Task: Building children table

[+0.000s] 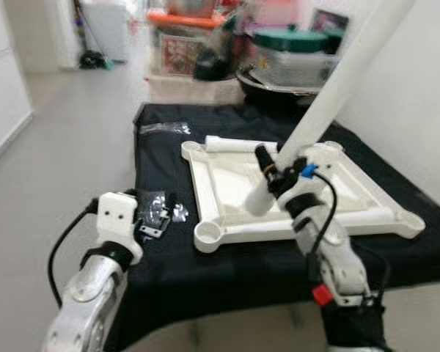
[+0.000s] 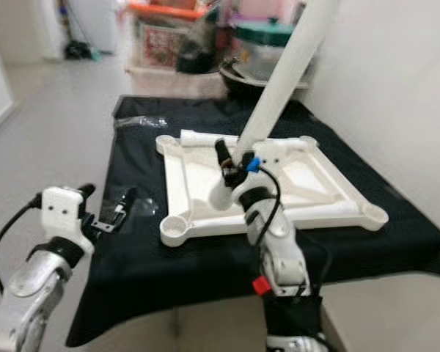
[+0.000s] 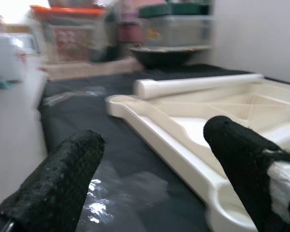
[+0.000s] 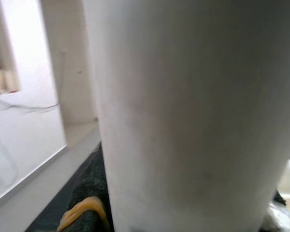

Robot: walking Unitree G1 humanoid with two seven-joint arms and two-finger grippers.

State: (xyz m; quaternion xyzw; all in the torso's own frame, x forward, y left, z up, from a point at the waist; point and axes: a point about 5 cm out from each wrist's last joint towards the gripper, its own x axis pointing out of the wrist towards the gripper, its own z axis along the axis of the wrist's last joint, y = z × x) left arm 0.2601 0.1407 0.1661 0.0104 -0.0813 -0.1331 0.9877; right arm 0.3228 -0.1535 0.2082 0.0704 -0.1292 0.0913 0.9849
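Observation:
A white upside-down tabletop (image 1: 205, 192) lies on a black cloth (image 1: 161, 271). My right gripper (image 1: 273, 176) is shut on the lower end of a long white table leg (image 1: 337, 88), which slants up and to the right over the tabletop. Close up, the table leg (image 4: 183, 116) presses against a black finger (image 4: 87, 203). A second white leg (image 1: 238, 144) lies along the tabletop's far rim. My left gripper (image 3: 154, 140) is open and low over the cloth, left of the tabletop's near corner socket (image 1: 207, 236). Clear tape lies by it.
More clear tape (image 1: 165, 128) lies at the cloth's far left. Storage boxes (image 1: 183, 44) and a dark bowl (image 1: 268, 81) stand behind the table. A white wall (image 1: 411, 95) runs on the right; open grey floor (image 1: 73, 147) lies to the left.

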